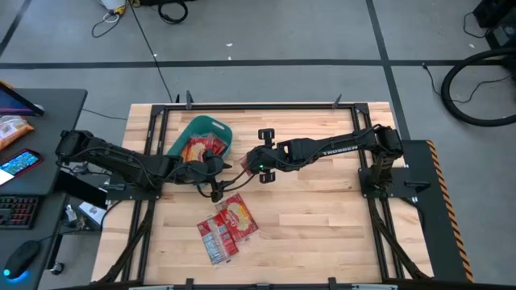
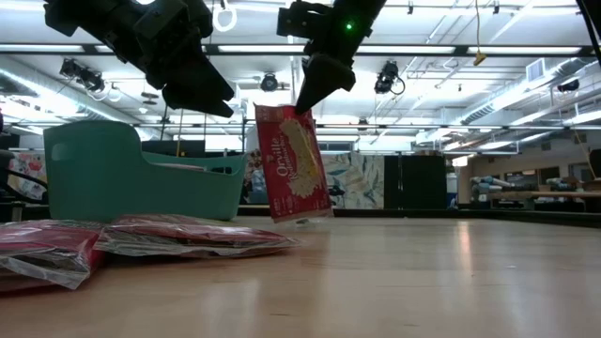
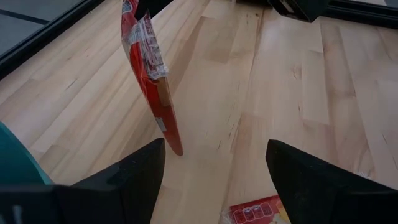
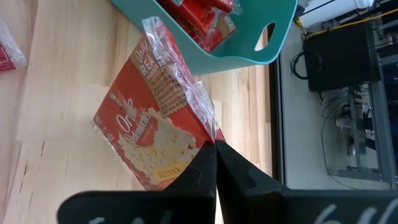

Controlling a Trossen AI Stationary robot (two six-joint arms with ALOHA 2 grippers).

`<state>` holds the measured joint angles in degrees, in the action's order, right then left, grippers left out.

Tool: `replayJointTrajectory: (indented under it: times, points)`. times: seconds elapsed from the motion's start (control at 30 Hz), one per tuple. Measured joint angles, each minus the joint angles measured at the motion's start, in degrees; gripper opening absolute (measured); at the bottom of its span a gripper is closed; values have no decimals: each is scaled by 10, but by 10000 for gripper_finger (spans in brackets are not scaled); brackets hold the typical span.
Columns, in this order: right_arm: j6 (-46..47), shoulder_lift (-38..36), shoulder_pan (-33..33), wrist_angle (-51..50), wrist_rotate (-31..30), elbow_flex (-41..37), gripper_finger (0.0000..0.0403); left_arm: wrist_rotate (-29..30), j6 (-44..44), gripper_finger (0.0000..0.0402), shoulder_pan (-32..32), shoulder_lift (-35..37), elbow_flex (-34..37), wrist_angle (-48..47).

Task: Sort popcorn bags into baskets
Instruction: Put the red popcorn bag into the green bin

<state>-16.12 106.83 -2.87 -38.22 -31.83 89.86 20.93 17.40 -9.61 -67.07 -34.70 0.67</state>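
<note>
One flat red popcorn bag is pinched by its top edge in the right pincer, hanging long-axis vertical just right of the teal-green plastic tub; the left pincer is held spread nearby.

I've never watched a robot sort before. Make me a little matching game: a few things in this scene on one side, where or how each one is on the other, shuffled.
Things:
1. right gripper
2. left gripper
3. teal basket
4. packets on the table

States:
a. lying flat on the wood, nearer the front edge
b. open, holding nothing
c. holds a few packets
d. shut on a hanging popcorn bag

Pairs: 1-d, 2-b, 3-c, 4-a
</note>
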Motion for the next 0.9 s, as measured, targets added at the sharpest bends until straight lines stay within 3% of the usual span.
replayJointTrajectory:
  times: [0.5,0.7,0.9]
  points:
    - [18,0,9,2,19,0,2,1,10,283,2,0,5,20]
    - [23,0,6,36,21,0,2,74,10,283,2,-25,6,52]
    - [25,0,6,44,34,0,2,90,-29,283,8,-89,5,148]
